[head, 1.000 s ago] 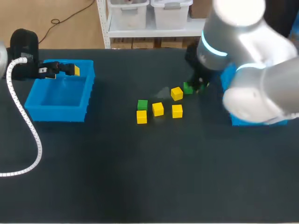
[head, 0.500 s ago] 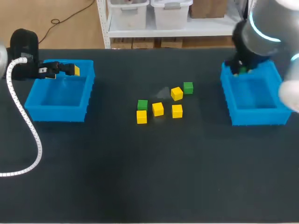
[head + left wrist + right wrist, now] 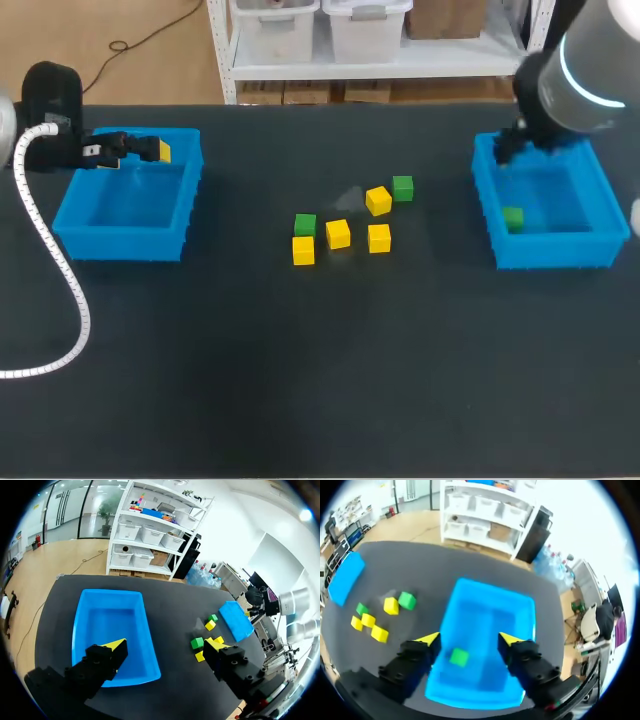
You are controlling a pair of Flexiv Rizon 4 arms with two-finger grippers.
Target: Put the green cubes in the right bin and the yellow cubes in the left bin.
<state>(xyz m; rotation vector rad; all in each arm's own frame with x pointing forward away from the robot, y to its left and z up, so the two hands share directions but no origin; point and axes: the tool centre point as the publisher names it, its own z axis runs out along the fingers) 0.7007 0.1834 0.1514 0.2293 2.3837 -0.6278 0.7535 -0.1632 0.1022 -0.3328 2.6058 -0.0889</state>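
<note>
Two green cubes point(image 3: 403, 187) point(image 3: 305, 225) and several yellow cubes point(image 3: 338, 234) lie in a cluster mid-table. A third green cube point(image 3: 513, 218) point(image 3: 459, 657) rests inside the right blue bin point(image 3: 590, 180) point(image 3: 492, 586), near its left wall. My right gripper point(image 3: 510, 148) point(image 3: 469, 640) hangs open above that bin, the cube below and between its fingers, touching neither. My left gripper point(image 3: 140, 150) point(image 3: 165, 647) stands open and holds nothing at the far edge of the left blue bin point(image 3: 70, 215) point(image 3: 112, 597), which has no cubes inside.
In the right wrist view the cluster, a green cube point(image 3: 407, 600) and a yellow cube point(image 3: 391, 605) nearest, lies beside the right bin, with the left bin point(image 3: 346, 575) beyond. A white corrugated cable point(image 3: 60, 270) trails along the table's left side.
My right arm swung from the cube cluster to over the right bin carrying a green cube. Its gripper opened and the cube now lies in the bin. The left arm kept still.
</note>
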